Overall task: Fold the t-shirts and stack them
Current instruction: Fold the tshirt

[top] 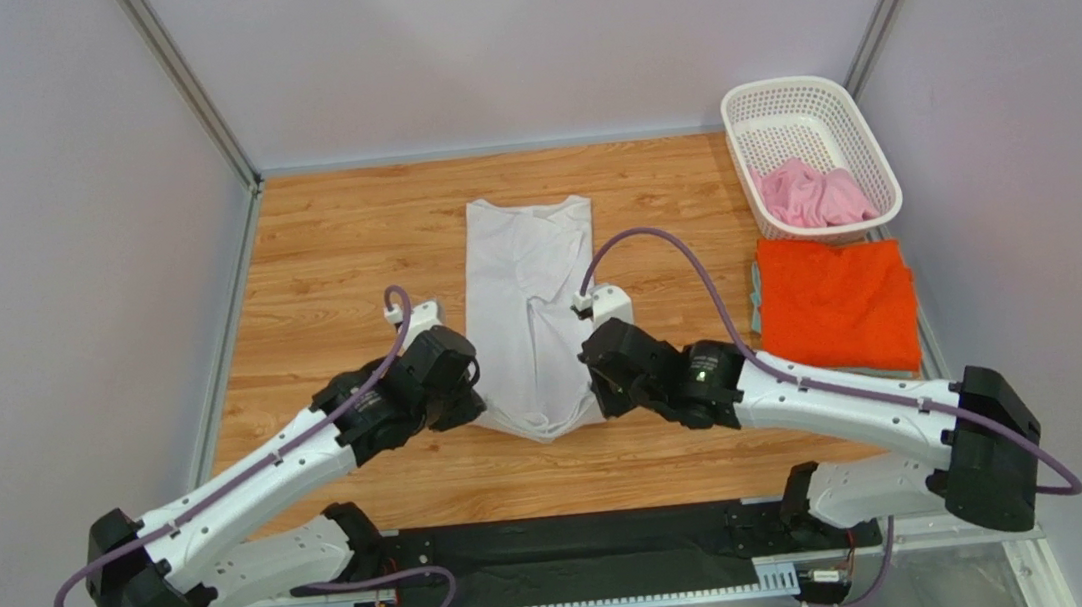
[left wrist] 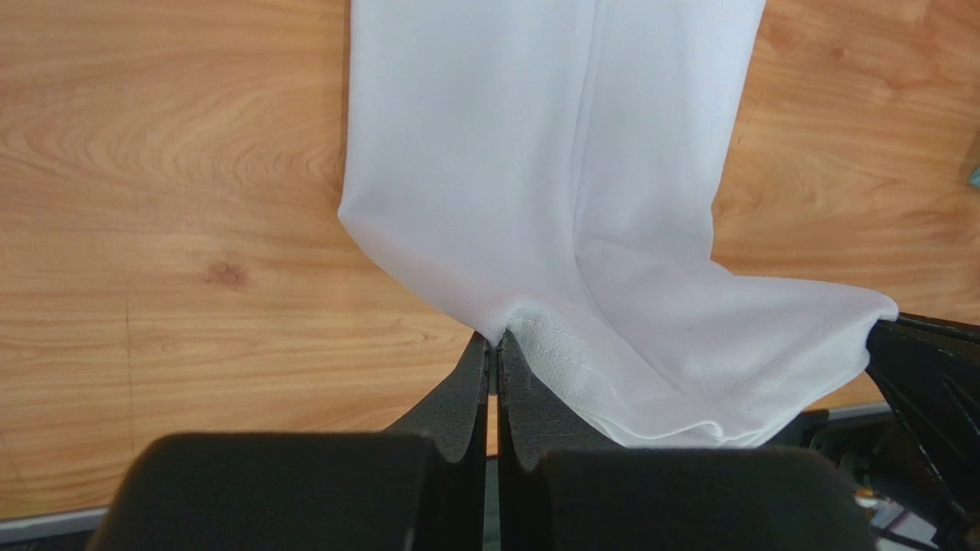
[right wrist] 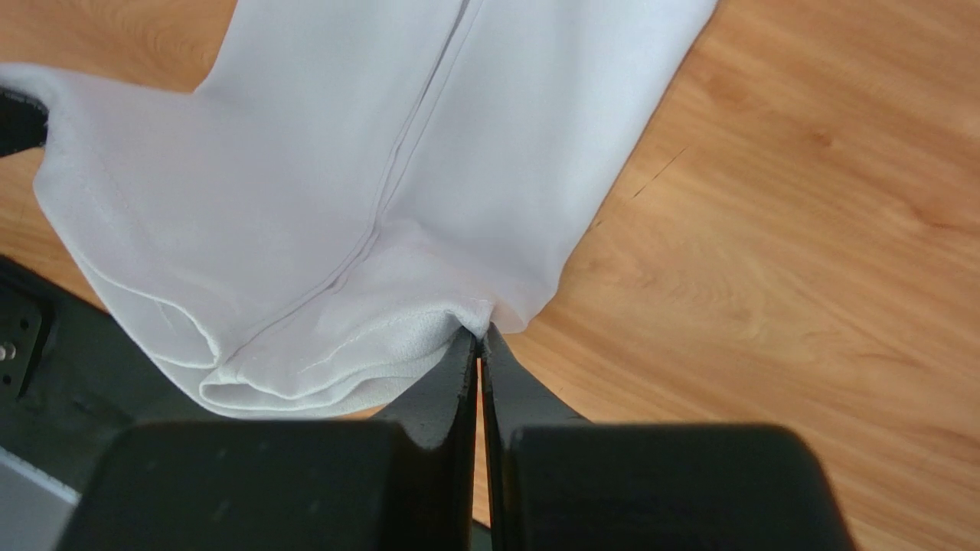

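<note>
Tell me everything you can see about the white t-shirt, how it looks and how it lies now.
The white t-shirt is thin, smooth cloth, folded lengthwise into a narrow strip with a long fold line down its middle. Only its far part lies on the wooden table; its near end is lifted, between the arms. The left gripper and right gripper, both shut, pinch its near corners; the layered edge between them sags.

A wood-grain tabletop sat enclosed by plain pale grey walls, joined at the corners by slim metal posts. Light was soft and even, perhaps from overhead.
</note>
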Controlling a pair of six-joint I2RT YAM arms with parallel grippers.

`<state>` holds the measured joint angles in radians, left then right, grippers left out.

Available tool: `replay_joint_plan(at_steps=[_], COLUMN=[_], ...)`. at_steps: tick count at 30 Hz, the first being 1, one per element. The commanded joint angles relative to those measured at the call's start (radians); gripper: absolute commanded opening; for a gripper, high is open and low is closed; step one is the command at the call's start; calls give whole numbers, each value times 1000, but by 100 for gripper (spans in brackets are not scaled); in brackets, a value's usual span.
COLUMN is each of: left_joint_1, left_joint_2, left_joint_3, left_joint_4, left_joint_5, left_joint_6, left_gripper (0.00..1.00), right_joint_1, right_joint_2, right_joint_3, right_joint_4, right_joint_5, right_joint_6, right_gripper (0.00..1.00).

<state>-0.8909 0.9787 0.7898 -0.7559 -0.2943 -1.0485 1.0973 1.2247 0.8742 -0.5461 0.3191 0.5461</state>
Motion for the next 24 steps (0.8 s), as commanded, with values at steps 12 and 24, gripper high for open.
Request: replay_joint_plan(at_steps=[12, 24], left_joint_1=[254, 369], left_joint_2=[234, 468], left_joint_3=[229, 371], left_joint_4=[159, 230], left_joint_5=[102, 219], left_joint_6=[246, 358], left_gripper=[0, 0], right_joint_1=[-286, -405], right_joint_2=[156, 334], right_joint_3=[196, 308], right_joint_4=[127, 164], right_joint_5=[-109, -166], right_joint_6=[-196, -225], right_gripper=[0, 0])
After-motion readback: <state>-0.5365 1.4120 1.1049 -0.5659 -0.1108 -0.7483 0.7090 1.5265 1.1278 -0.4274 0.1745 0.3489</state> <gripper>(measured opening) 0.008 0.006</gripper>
